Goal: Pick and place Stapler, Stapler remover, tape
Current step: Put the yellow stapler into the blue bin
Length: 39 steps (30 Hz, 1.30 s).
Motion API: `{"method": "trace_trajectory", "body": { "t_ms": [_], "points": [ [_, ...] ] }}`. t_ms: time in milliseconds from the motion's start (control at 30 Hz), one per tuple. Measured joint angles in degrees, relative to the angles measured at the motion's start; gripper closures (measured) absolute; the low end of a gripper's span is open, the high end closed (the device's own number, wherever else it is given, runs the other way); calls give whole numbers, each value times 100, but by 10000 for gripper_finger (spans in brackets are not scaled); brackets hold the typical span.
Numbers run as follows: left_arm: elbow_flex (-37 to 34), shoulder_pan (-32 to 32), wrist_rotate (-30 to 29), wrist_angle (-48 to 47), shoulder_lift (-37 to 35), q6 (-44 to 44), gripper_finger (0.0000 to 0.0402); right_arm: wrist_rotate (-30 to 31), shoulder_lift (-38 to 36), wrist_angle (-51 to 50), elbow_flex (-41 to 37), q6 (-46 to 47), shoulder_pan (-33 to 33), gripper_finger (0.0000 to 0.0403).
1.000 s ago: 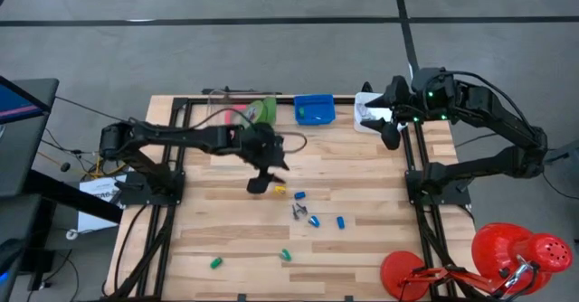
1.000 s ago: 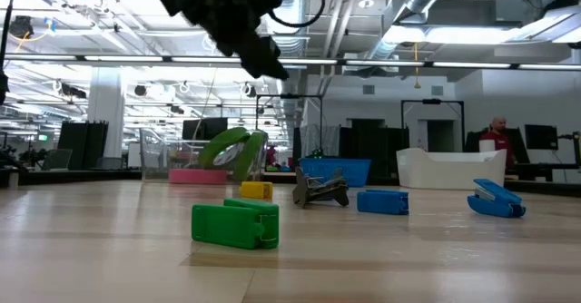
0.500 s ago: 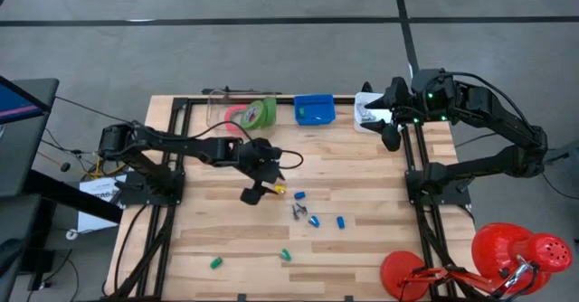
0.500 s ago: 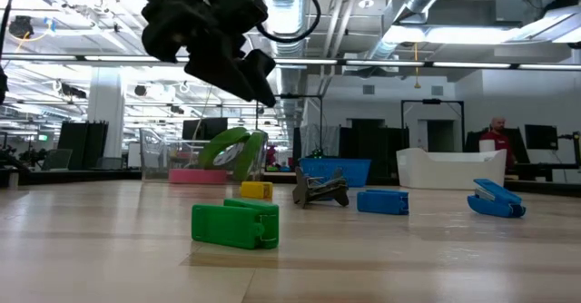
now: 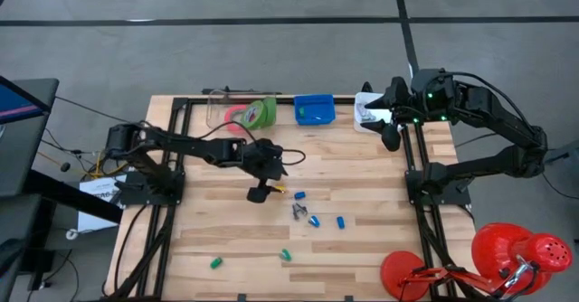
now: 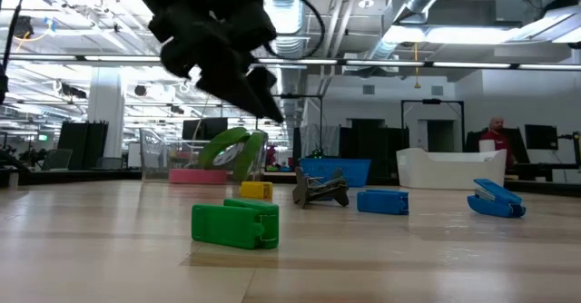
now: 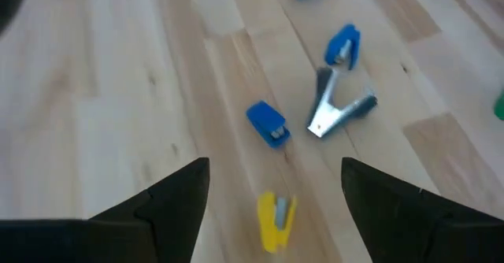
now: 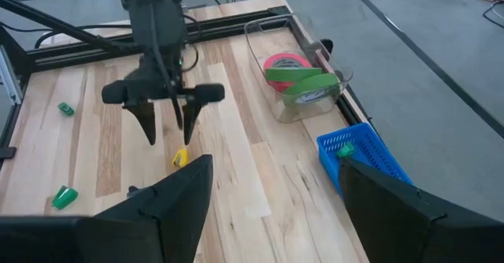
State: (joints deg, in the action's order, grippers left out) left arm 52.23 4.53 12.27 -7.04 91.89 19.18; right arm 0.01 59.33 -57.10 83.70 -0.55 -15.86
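I am lowering the left gripper (image 7: pixel 276 196), fingers spread and empty, straight over the yellow stapler (image 7: pixel 275 220) just below it, centring before closing.

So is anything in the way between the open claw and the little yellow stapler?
Nothing visible. The left gripper hangs open right above the yellow stapler, with only bare table around it. The blue stapler lies off to the side.
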Motion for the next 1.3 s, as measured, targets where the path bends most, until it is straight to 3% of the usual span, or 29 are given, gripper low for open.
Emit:
{"method": "trace_trajectory", "body": {
  "t_ms": [600,1300],
  "points": [
    [0,-2,22,155,1016,25,142,4,0,-114,0,1,-1,138],
    [-98,1,-22,153,1064,155,196,26,-1,-116,0,1,-2,138]
  ]
}}
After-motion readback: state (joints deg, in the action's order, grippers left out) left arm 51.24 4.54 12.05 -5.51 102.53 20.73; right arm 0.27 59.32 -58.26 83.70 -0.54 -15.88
